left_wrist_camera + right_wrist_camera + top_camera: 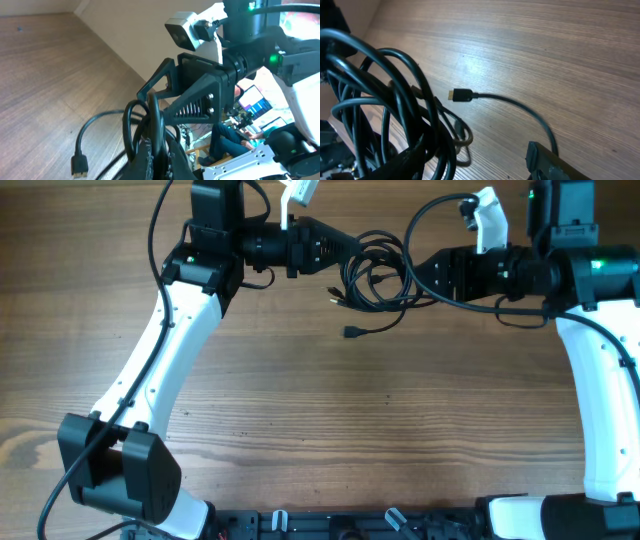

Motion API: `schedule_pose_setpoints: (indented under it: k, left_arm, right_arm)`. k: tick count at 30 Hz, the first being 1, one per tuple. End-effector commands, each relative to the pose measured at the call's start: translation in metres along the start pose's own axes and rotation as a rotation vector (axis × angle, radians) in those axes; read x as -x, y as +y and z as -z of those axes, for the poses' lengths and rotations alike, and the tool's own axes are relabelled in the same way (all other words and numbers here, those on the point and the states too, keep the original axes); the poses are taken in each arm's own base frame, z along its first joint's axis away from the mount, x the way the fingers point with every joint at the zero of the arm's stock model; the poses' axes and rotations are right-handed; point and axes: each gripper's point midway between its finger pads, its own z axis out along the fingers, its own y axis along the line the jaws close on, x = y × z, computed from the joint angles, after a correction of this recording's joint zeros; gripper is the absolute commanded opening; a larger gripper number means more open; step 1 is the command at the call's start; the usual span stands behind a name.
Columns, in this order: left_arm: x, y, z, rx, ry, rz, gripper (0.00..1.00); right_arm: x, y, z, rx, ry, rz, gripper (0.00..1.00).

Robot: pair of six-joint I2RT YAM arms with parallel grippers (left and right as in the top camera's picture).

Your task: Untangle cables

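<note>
I'm working at the far edge of the counter (330,410): left claw (340,248) clamping the cables (375,270) as an anchor, right claw (418,275) spread, one finger hooking loops to pull apart, and one plug (352,332) trailing free.

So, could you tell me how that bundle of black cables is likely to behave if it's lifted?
The cables look floppy: they lie in loose, uneven loops, so they'd probably sag and drape. Probably light, being thin cords. The loops overlap, so the bundle may lift as one clump, with the free plug end trailing.
</note>
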Motion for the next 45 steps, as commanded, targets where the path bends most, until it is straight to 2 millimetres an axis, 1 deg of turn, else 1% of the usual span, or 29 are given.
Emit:
schedule_pose_setpoints:
  k: [1,5,9,10,12,14,15,16,18,19,20,21,24,25,26,27,30,31,33,35,36,37,38,39,40,42,44,45]
  left_arm:
    - [0.004,-0.022,-0.001,-0.036,0.006,0.017,0.04]
    - [0.005,-0.022,-0.001,-0.036,0.006,0.030,0.04]
    - [0.005,-0.022,-0.001,-0.036,0.006,0.031,0.04]
    - [0.005,-0.022,-0.001,-0.035,0.006,0.031,0.04]
    - [0.006,-0.019,-0.001,-0.022,-0.001,0.057,0.04]
    - [0.008,-0.007,-0.001,0.046,-0.028,0.139,0.04]
    - [0.008,0.003,0.000,0.097,-0.045,0.190,0.04]
    - [0.003,0.020,0.001,0.186,-0.063,0.277,0.04]
    - [-0.007,0.039,0.001,0.297,-0.075,0.378,0.04]
    - [-0.015,0.049,0.000,0.361,-0.076,0.433,0.04]
    - [-0.030,0.062,-0.001,0.457,-0.069,0.508,0.04]
    - [-0.039,0.068,-0.004,0.509,-0.060,0.545,0.04]
    - [-0.064,0.076,-0.024,0.546,0.004,0.600,0.04]
    - [-0.072,0.080,-0.031,0.548,0.022,0.643,0.04]
    - [-0.082,0.087,-0.039,0.554,0.042,0.687,0.04]
    - [-0.095,0.099,-0.047,0.565,0.069,0.727,0.04]
    - [-0.120,0.129,-0.054,0.601,0.105,0.841,0.04]
    - [-0.126,0.136,-0.055,0.612,0.109,0.872,0.04]
    - [-0.134,0.149,-0.054,0.633,0.110,0.927,0.04]
    - [-0.139,0.158,-0.052,0.657,0.100,0.962,0.04]
    - [-0.138,0.162,-0.049,0.680,0.088,0.957,0.25]
    - [-0.138,0.166,-0.046,0.701,0.079,0.948,0.56]
    - [-0.136,0.171,-0.041,0.731,0.063,0.934,0.82]
    - [-0.134,0.177,-0.034,0.749,0.051,0.917,1.00]
    - [-0.131,0.180,-0.029,0.759,0.039,0.914,1.00]
    - [-0.121,0.185,-0.012,0.773,-0.004,0.920,1.00]
    - [-0.109,0.182,0.002,0.773,-0.028,0.880,1.00]
    - [-0.101,0.176,0.008,0.769,-0.030,0.831,1.00]
  right_arm:
    - [-0.001,0.024,-0.009,0.089,0.018,0.051,0.67]
    - [-0.002,0.021,-0.014,0.090,0.029,0.041,0.67]
    - [0.000,0.022,-0.014,0.094,0.023,0.030,0.67]
    - [0.000,0.017,-0.015,0.068,0.022,0.013,0.66]
    - [0.004,0.000,-0.015,-0.030,0.007,-0.052,0.66]
    - [0.009,-0.010,-0.014,-0.090,-0.014,-0.121,0.66]
    - [0.010,-0.014,-0.014,-0.110,-0.023,-0.147,0.66]
    - [0.010,-0.025,-0.012,-0.178,-0.034,-0.225,0.66]
    - [0.008,-0.043,-0.008,-0.286,-0.049,-0.308,0.66]
    - [0.006,-0.051,-0.005,-0.333,-0.055,-0.342,0.66]
    - [0.003,-0.060,-0.002,-0.390,-0.061,-0.377,0.67]
    - [0.002,-0.064,0.000,-0.414,-0.062,-0.387,0.67]
    - [-0.001,-0.068,0.002,-0.446,-0.057,-0.391,0.70]
    - [-0.001,-0.068,0.002,-0.447,-0.055,-0.391,0.70]
    - [-0.002,-0.069,0.002,-0.448,-0.053,-0.392,0.70]
    - [-0.003,-0.070,0.003,-0.455,-0.049,-0.394,0.70]
    - [-0.007,-0.070,0.003,-0.460,-0.034,-0.387,0.71]
    - [-0.008,-0.071,0.003,-0.465,-0.032,-0.388,0.71]
    - [-0.009,-0.073,0.005,-0.485,-0.027,-0.390,0.71]
    - [-0.010,-0.074,0.005,-0.488,-0.025,-0.391,0.72]
    - [-0.010,-0.074,0.005,-0.488,-0.025,-0.390,0.72]
    - [-0.010,-0.074,0.005,-0.488,-0.025,-0.391,0.73]
    - [-0.010,-0.074,0.005,-0.488,-0.025,-0.391,0.73]
    - [-0.010,-0.074,0.005,-0.488,-0.025,-0.390,0.74]
    - [-0.010,-0.074,0.005,-0.488,-0.025,-0.390,0.75]
    - [-0.011,-0.074,0.005,-0.489,-0.021,-0.391,0.75]
    - [-0.013,-0.074,0.005,-0.490,-0.015,-0.389,0.76]
    - [-0.013,-0.074,0.005,-0.490,-0.013,-0.385,0.76]
